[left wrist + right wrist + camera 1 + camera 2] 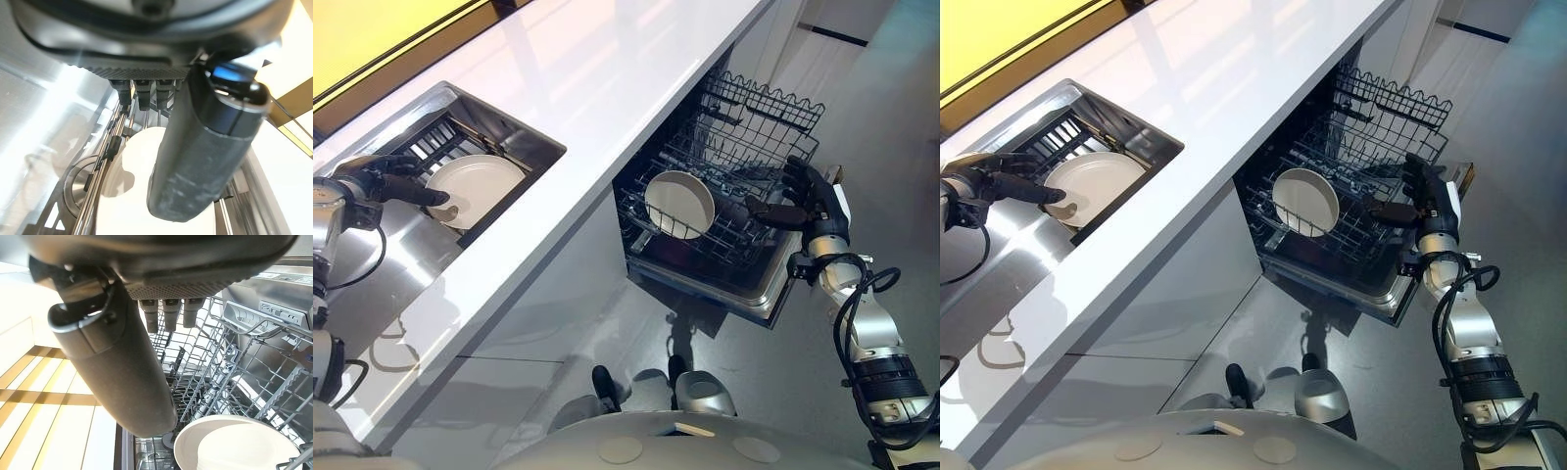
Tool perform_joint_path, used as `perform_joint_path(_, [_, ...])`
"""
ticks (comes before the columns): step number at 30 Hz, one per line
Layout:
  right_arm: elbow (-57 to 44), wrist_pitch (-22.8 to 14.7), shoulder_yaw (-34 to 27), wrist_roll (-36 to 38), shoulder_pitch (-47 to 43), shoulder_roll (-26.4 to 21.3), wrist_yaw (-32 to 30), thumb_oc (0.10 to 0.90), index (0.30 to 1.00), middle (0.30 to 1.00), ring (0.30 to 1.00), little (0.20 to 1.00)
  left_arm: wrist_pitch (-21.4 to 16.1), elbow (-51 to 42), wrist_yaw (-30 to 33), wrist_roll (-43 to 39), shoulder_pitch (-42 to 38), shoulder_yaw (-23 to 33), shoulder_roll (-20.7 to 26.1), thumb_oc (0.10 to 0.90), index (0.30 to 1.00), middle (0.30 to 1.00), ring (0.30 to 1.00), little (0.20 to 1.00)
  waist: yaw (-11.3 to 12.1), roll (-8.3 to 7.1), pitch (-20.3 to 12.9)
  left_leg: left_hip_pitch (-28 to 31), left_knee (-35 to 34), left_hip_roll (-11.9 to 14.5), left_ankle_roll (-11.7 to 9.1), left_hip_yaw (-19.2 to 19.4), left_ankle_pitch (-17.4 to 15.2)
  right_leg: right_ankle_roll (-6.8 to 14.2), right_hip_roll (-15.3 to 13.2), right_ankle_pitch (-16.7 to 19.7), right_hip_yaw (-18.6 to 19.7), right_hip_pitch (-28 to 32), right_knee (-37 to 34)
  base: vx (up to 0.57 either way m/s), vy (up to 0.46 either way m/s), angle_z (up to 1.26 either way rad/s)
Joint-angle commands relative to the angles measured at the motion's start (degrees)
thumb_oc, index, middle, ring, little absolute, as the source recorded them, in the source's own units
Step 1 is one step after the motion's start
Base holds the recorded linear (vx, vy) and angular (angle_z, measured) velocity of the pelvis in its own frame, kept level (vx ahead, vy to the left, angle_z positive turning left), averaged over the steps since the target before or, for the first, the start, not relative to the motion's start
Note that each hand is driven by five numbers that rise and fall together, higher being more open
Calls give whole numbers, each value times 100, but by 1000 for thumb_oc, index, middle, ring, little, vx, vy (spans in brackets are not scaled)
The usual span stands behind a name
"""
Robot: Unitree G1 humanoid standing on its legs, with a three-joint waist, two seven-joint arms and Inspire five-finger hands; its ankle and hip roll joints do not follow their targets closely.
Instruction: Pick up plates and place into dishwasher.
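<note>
My left hand [386, 176] is at the sink [524, 147] on the left. Its fingers are straight and loosely spread, and the thumb tip is at the left rim of the white plate [484, 181]. I cannot tell whether it touches. That plate rests in the sink's rack, just right of my fingertips, so this hand is nearer. My right hand [808, 201] hovers with relaxed fingers, holding nothing, at the right edge of the dishwasher rack [754, 108], near a standing plate [680, 204].

Bright scene, hard glare on your tabletop [607, 88]
You get white sheen streaking the steel sink [411, 255], while the dishwasher [754, 294] interior sits in deep shade under the tabletop's edge.
</note>
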Motion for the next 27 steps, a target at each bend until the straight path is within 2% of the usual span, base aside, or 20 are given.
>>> perform_joint_path(1, [-887, -550, -41, -25, -316, -521, -57, 800, 900, 900, 900, 900, -116, 314, -108, 477, -785, 78, 90, 800, 900, 900, 900, 900, -121, 87, -364, -119, 238, -348, -6, -194, -657, 698, 36, -463, -354, -489, 790, 0, 0, 0])
perform_joint_path(4, [-914, -574, -55, -32, -299, -507, -96, 800, 900, 900, 900, 900, -75, 324, -292, 1129, -716, 62, 269, 800, 900, 900, 900, 900, -91, 98, -342, -129, 276, -343, -16, -167, -683, 709, 29, -458, -362, -481, 778, -51, -25, -4])
perform_joint_path(5, [-911, -598, -90, -6, -273, -516, -106, 800, 900, 900, 900, 900, -108, 327, -424, 1766, -683, 67, 380, 800, 900, 900, 900, 900, -71, 108, -339, -134, 282, -338, -20, -152, -678, 711, 30, -443, -368, -474, 760, -58, -36, -3])
perform_joint_path(8, [-918, -573, -162, 114, -313, -616, -143, 800, 900, 900, 900, 900, -205, 480, -608, 2807, -755, -109, 707, 800, 900, 900, 900, 900, -42, 135, -324, -153, 316, -325, -31, -171, -672, 708, 30, -438, -392, -464, 767, -53, -36, -3])
perform_joint_path(13, [-821, -639, -273, 287, -367, -721, -213, 800, 900, 900, 900, 900, -460, 809, -760, 3837, -1144, -357, 1447, 800, 900, 900, 900, 900, 26, 198, -332, -145, 400, -300, -56, -201, -698, 689, 22, -462, -412, -398, 784, -17, -49, -4])
perform_joint_path(16, [-740, -671, -362, 410, -346, -783, -221, 800, 900, 900, 900, 900, -599, 821, -511, 3911, -1468, -426, 1781, 800, 900, 900, 900, 900, 55, 224, -353, -155, 471, -297, -63, -236, -737, 673, 28, -493, -376, -363, 794, 11, -52, 1])
perform_joint_path(21, [-597, -759, -511, 548, -225, -800, -99, 800, 900, 900, 900, 900, -865, 749, 56, 3767, -1993, -537, 2047, 800, 900, 900, 900, 900, 66, 246, -398, -140, 468, -294, -73, -274, -755, 660, 41, -535, -351, -335, 820, 25, -37, 5])
perform_joint_path(24, [-480, -765, -562, 655, -176, -836, 18, 800, 900, 900, 900, 900, -1060, 609, 628, 3239, -2529, -745, 2142, 800, 900, 900, 900, 900, 44, 263, -440, -131, 444, -290, -83, -290, -758, 652, 61, -565, -329, -349, 861, 52, -32, 4])
perform_joint_path(27, [-421, -731, -576, 699, -129, -846, 142, 800, 900, 900, 900, 900, -1219, 492, 835, 2708, -2892, -957, 2092, 800, 900, 900, 900, 900, 21, 253, -454, -133, 445, -289, -85, -295, -763, 652, 74, -599, -301, -387, 927, 70, -6, 7])
